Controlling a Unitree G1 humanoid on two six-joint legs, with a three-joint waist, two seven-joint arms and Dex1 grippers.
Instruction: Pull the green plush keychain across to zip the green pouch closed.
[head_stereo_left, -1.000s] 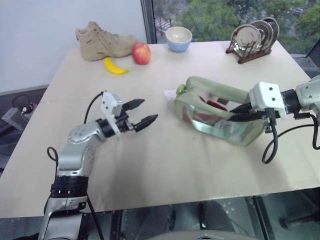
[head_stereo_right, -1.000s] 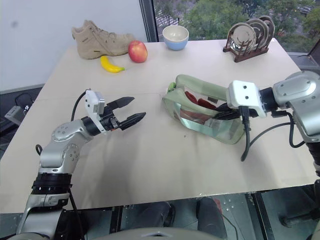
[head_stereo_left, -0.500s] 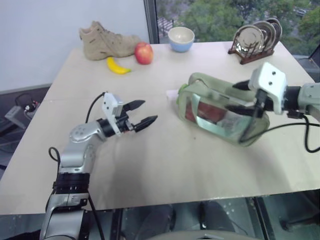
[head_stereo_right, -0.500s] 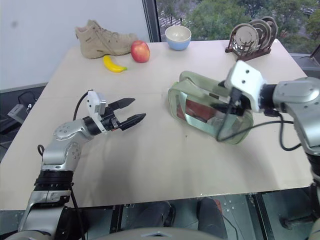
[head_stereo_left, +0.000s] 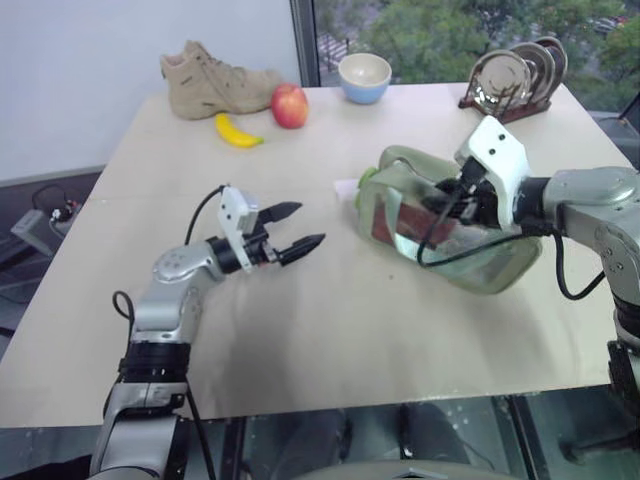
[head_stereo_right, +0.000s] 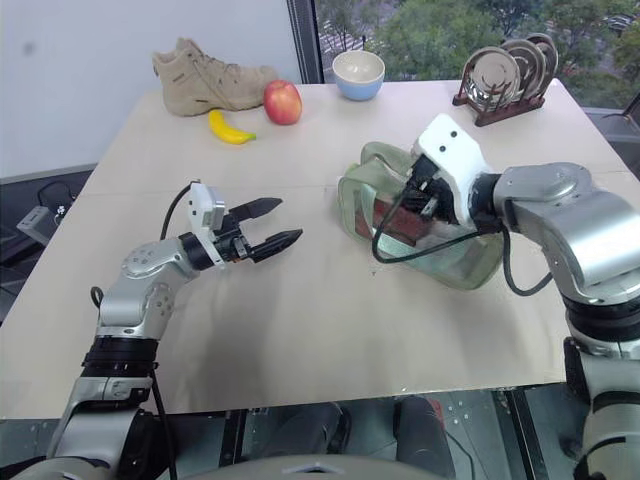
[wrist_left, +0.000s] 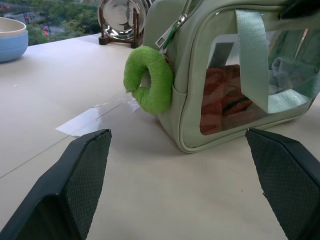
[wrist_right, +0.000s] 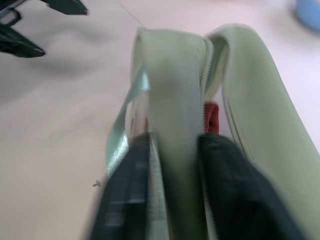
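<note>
green pouch (head_stereo_left: 470, 250): long axis runs from the left gripper (head_stereo_left: 298, 227) towards the right arm
green plush keychain (wrist_left: 149, 79): hangs at pouch end facing left gripper
left gripper: spread wide, empty
right gripper (wrist_right: 172, 165): partly open, closing around pouch's top edge

Left hand (head_stereo_left: 303, 227) spread wide, level; right hand (wrist_right: 172, 165) partly open and closing, angled down.

A big pale table (head_stereo_left: 300, 330) stood by a white wall (head_stereo_left: 80, 60). Behind it was a window (head_stereo_left: 430, 30) with green trees outside.

One pouch (head_stereo_left: 450, 235), one keychain (wrist_left: 149, 80), one apple (head_stereo_left: 289, 105), one banana (head_stereo_left: 236, 132).
</note>
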